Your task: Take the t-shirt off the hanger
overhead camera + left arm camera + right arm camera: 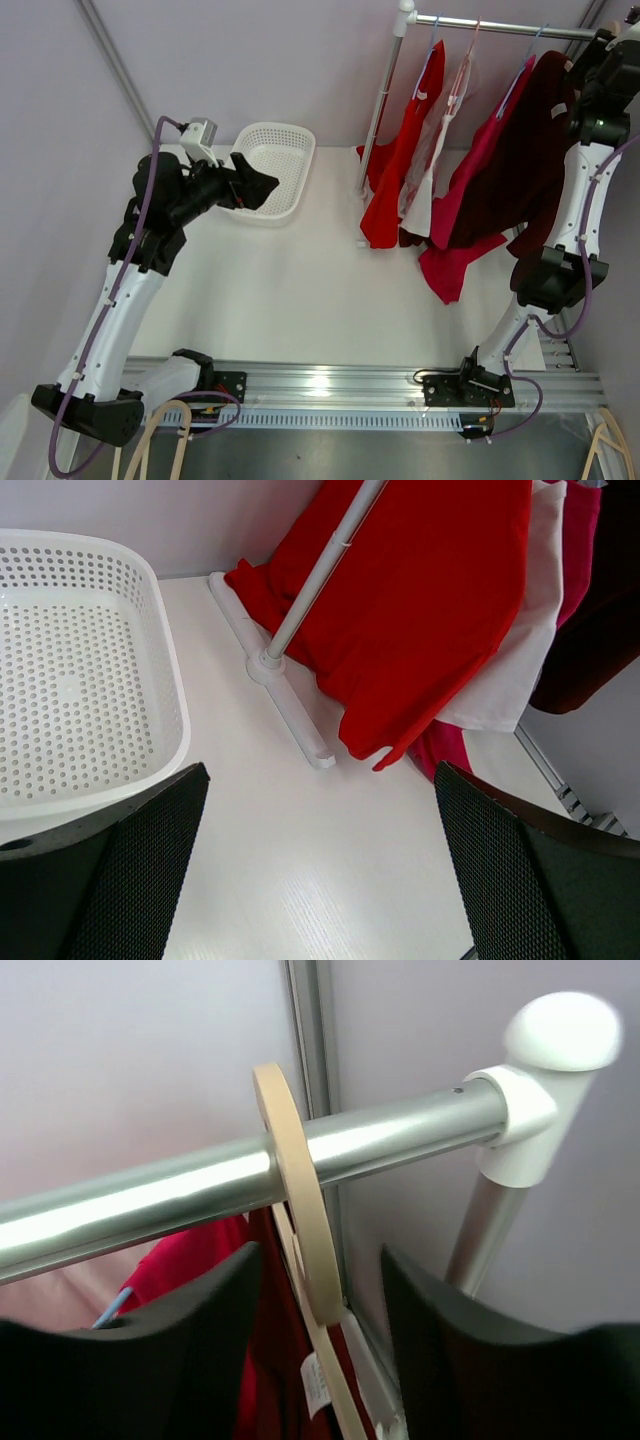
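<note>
A dark maroon t-shirt (520,170) hangs on a beige wooden hanger (300,1210) at the right end of the silver rail (160,1200). My right gripper (322,1290) is open up at the rail, its jaws on either side of the hanger's hook and neck; the shirt's collar with a white label (316,1385) shows just below. In the top view the right gripper (600,60) sits at the shirt's shoulder. My left gripper (320,880) is open and empty, high over the table beside the white basket (272,170).
More garments hang on the rail: a red shirt (400,150), a white one (440,150) and a crimson one (475,190). The rack's white post (318,570) and foot (290,695) stand on the table by the basket (80,670).
</note>
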Robot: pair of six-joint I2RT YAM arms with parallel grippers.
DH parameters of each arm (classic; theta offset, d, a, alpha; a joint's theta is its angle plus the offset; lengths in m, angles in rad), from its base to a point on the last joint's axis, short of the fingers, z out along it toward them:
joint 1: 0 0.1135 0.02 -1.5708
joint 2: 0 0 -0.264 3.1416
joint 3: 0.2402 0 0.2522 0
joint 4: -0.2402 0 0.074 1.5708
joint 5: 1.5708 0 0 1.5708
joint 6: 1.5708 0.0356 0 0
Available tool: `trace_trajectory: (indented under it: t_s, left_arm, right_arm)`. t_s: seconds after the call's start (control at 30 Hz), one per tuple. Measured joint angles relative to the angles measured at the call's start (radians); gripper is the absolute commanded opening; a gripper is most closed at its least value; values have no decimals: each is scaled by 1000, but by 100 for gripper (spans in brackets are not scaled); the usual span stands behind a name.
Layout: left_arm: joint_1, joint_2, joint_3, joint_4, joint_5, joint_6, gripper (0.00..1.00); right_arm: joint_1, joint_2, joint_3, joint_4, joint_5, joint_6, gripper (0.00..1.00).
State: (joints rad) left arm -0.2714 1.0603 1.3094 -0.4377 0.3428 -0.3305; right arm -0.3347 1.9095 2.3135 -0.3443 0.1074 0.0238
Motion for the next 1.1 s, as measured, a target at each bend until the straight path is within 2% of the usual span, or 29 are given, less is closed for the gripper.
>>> trace_trajectory:
  t_s: [0.07, 0.1, 0.13, 0.17, 0.2, 0.33, 0.73, 1.1]
  left_arm:
    - [0, 0, -2, 6, 3, 0, 100]
    - [1, 0, -3, 8, 5, 0, 99]
    - [2, 0, -3, 10, 5, 0, 99]
    - [2, 1, -4, 10, 6, 0, 99]
    - [3, 2, -4, 10, 6, 0, 100]
    - [4, 6, -5, 10, 6, 0, 99]
    - [5, -6, -25, 14, 5, 3, 99]
    - [5, -47, -38, 33, 5, 3, 100]
  right_arm:
    - [0, 16, -10, 32, 1, 0, 46]
    - [0, 25, -14, 41, 3, -2, 33]
    - [0, 35, -14, 53, 6, -9, 30]
    - [0, 46, -14, 62, 8, -8, 20]
    - [0, 56, -13, 69, 8, -9, 0]
    - [0, 79, -12, 111, -2, -11, 0]
    - [-1, 60, -11, 83, -124, 42, 0]
    - [1, -130, -11, -2, -206, 80, 0]
